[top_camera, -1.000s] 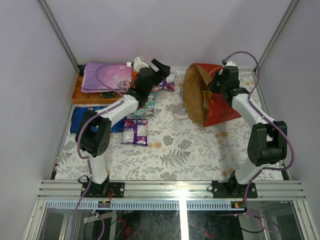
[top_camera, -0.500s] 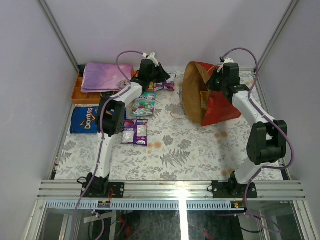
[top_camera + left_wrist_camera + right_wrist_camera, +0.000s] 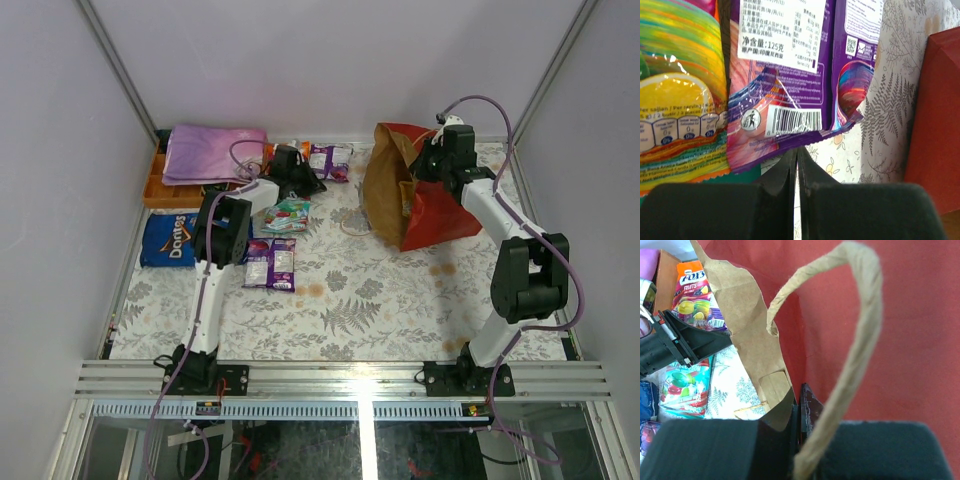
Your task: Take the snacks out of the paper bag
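left pincer (image 3: 796, 160) has snapped shut, empty, beside purple packet (image 3: 790, 75); right pincer (image 3: 799, 407) clamps rim of paper bag (image 3: 920, 315).

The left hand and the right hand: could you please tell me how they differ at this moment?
The left hand is shut on nothing, its fingertips meeting just short of the purple packet; the right hand is shut on the rim of the paper bag. The left hand is among packets lying on the table, outside the bag; the right hand is at the bag's mouth. Both are fully closed.
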You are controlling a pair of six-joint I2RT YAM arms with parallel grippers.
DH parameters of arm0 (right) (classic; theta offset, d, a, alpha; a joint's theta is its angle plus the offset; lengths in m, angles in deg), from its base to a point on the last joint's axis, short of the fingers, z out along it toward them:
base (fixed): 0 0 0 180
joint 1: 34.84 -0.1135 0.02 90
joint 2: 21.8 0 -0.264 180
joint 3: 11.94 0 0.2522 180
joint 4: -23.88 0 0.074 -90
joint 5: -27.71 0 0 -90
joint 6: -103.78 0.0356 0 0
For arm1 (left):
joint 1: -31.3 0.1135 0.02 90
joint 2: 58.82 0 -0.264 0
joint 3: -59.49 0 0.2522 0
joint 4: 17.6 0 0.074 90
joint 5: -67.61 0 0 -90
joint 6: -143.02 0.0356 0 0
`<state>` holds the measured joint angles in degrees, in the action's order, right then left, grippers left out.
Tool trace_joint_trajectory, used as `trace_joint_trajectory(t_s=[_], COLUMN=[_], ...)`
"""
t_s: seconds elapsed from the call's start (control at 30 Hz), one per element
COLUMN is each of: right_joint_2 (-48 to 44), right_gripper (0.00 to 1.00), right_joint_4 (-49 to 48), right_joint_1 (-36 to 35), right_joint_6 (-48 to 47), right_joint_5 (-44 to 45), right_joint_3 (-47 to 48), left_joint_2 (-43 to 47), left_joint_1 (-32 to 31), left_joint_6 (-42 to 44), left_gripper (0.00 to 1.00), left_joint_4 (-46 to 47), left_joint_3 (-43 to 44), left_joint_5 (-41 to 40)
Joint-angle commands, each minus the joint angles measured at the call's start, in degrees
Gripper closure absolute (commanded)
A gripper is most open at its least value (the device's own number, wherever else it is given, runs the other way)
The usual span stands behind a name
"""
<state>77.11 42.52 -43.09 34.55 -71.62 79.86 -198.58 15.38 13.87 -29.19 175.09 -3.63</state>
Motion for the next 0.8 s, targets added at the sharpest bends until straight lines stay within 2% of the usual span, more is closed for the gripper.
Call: trace_joint_trajectory(t_s=[0.0,0.13,0.23,0.43,0.5,0.77], right_joint_2=[-0.12,0.1,0.61,1.26,1.08,1.38], right_gripper=[1.0,1.0,1.0,1.0,1.0,1.0], right_joint_4=[-0.1,-0.12,-0.22,-0.23,0.07,0.1], right_joint_1=[-0.18,-0.14,-0.19,-0.18,-0.19,-0.19], right_joint_6=[-0.92,-0.9,-0.4,0.18,-0.06,-0.29], right_joint_5=[-1.7,-1.77,-2.21,-3.16,-3.09,-2.75], right_joint_3=[2.38,2.79,3.4,4.29,4.16,4.07], left_joint_2=[3.96,9.76,10.39,-2.34,-5.92,-6.34], left_joint_1=[0.65,0.46,0.51,0.24,0.07,-0.16], left_joint_6=[-0.16,0.72,2.32,3.56,3.5,1.81], left_gripper=[1.0,0.98,0.97,1.0,1.0,1.0], left_joint_4=[1.87,6.02,4.92,-5.67,-8.17,-4.73], left_joint_3=[-2.41,-4.51,-1.51,15.5,18.41,8.58], left_joint_5=[2.68,5.47,4.33,2.59,1.88,2.21])
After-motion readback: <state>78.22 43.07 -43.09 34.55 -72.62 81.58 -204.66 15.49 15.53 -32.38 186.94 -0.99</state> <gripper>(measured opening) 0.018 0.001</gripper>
